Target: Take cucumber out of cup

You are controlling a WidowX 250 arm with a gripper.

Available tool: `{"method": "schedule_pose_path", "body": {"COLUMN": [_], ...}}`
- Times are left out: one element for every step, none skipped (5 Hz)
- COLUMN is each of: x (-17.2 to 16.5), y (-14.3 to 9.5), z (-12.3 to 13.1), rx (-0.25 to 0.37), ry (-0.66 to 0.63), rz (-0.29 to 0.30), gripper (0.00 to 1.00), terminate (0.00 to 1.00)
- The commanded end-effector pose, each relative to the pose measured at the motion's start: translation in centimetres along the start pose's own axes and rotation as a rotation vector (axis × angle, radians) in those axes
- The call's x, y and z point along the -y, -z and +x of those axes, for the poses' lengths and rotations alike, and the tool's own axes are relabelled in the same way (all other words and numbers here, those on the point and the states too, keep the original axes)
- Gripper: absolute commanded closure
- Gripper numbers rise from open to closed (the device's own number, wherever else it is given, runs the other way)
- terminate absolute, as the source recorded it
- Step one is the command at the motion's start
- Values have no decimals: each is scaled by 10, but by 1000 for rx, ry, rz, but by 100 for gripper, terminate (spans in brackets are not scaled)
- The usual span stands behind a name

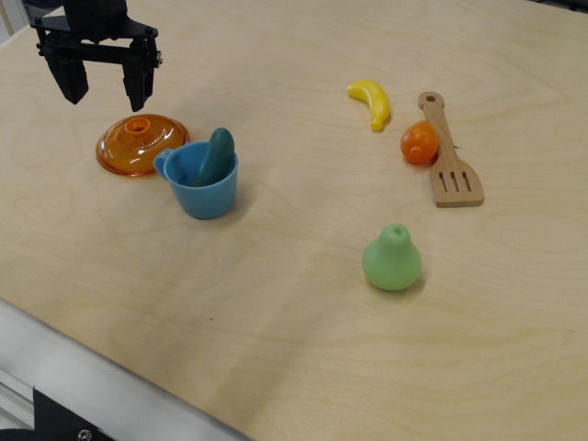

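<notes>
Near the far left corner of the light wooden table (276,303), the black gripper (104,92) hangs above the surface with its two fingers spread apart and nothing between them. Just below it an orange translucent lid (138,144) lies flat on the table, knob up. Touching the lid's right edge stands the light-blue cup (204,188), upright, its handle turned toward the lid. The dark green cucumber (217,154) stands tilted inside the cup, its upper end leaning over the far rim. Well to the right, toward the far edge, lie a yellow banana (371,101), an orange fruit (420,143) touching a wooden slotted spatula (447,156), and, nearer the front, a light green pear (392,260).
</notes>
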State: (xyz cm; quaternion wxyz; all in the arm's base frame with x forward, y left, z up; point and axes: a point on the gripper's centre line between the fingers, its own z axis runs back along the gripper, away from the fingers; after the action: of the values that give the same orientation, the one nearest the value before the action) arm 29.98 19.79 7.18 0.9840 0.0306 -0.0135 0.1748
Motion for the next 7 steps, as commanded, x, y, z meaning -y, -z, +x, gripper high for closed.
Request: {"method": "schedule_pose_path", "body": {"x": [0,2,9,36,65,90,101], "y": [0,-26,-51,-64,-59,-54,-44], "z": [0,7,7,-3,-15,-26,-30], "rx": [0,22,67,50,-1,-14,-35], "ry": [0,90,130,303,441,530,554], "rz": [0,0,-9,-45,-27,-17,-27], "gripper": [0,0,0,0,0,0,0], "terminate": [0,0,0,0,0,0,0]}}
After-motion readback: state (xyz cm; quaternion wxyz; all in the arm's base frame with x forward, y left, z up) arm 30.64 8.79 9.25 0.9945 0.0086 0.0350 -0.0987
